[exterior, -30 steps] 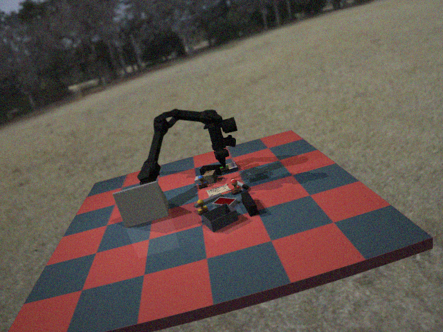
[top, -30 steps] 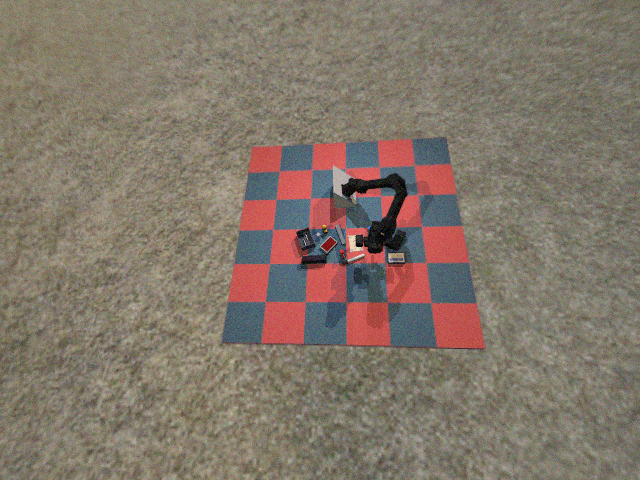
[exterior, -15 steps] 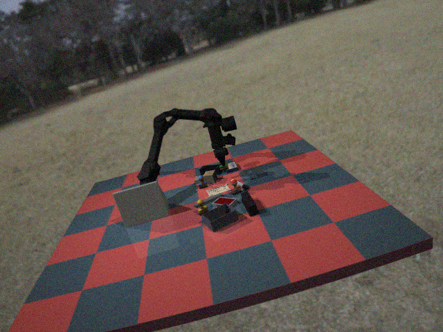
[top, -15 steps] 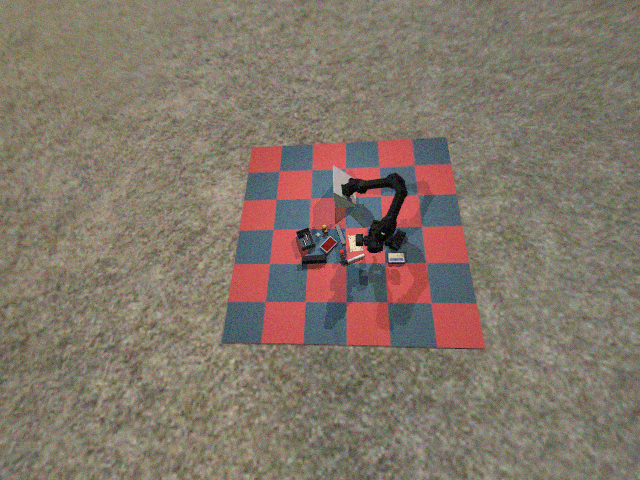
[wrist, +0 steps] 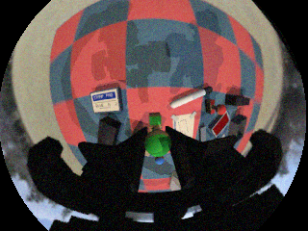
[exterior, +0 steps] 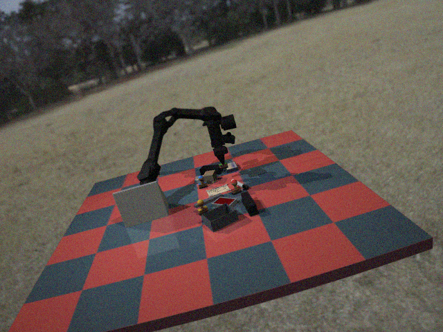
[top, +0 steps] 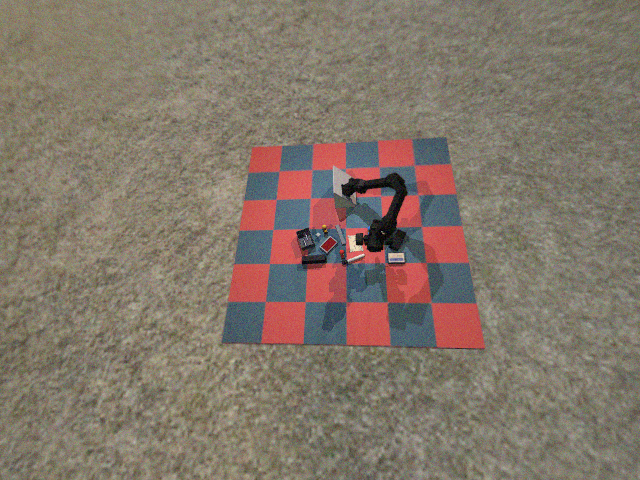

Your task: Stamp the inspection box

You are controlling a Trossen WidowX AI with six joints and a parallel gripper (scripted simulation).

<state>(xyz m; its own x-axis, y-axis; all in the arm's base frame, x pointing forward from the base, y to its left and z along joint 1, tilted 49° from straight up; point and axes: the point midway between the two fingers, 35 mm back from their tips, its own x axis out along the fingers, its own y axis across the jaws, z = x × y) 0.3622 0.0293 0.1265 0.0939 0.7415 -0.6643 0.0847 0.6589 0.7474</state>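
My gripper point(exterior: 222, 162) point(wrist: 156, 129) is shut on a green-knobbed stamp point(exterior: 223, 166) point(wrist: 158, 143), whose lettering is not readable. The stamp hangs with its green base below the knob, beside the card. The cream card point(top: 354, 243) point(exterior: 217, 191) point(wrist: 184, 126) lies flat, right of the fingers in the wrist view; its fine marks are too small to read. The red ink pad point(top: 328, 244) point(exterior: 224, 200) point(wrist: 220, 123) lies open beyond the card. A flat box marked STAMP PAD point(top: 396, 257) point(exterior: 232, 166) point(wrist: 105, 100) lies on the other side.
A red-knobbed stamp point(exterior: 234, 182) and white marker point(top: 355, 258) point(wrist: 189, 98) lie near the card. A yellow-knobbed stamp point(top: 324, 227) point(exterior: 200, 203), black tray point(exterior: 214, 220) and black block point(top: 313, 260) point(exterior: 249, 203) surround the pad. A blue-knobbed stamp point(exterior: 201, 178) and tan block point(exterior: 210, 176) stand near the arm. A slanted panel point(exterior: 141, 203) rises behind.
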